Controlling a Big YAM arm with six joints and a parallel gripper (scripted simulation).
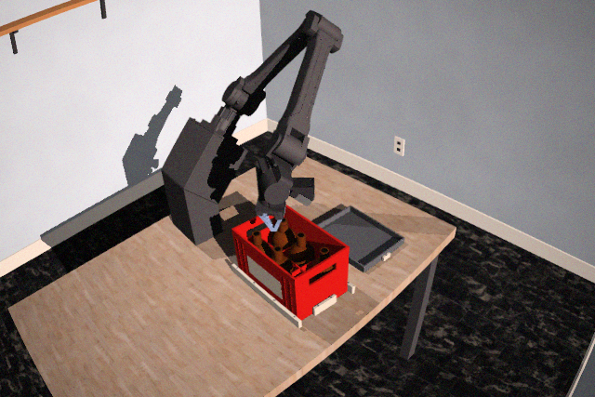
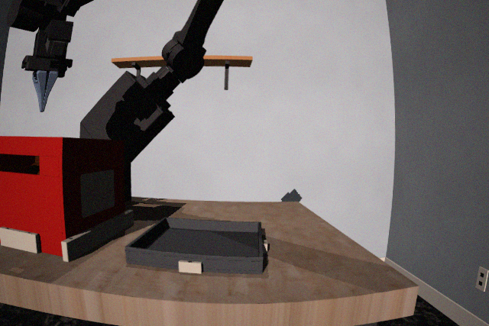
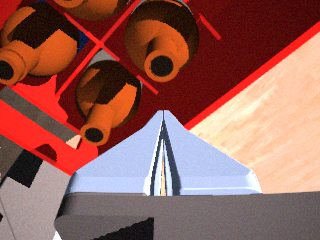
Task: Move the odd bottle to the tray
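Five brown bottles upright in red crate, divider cells. Dark grey tray just beside crate, holding nothing.
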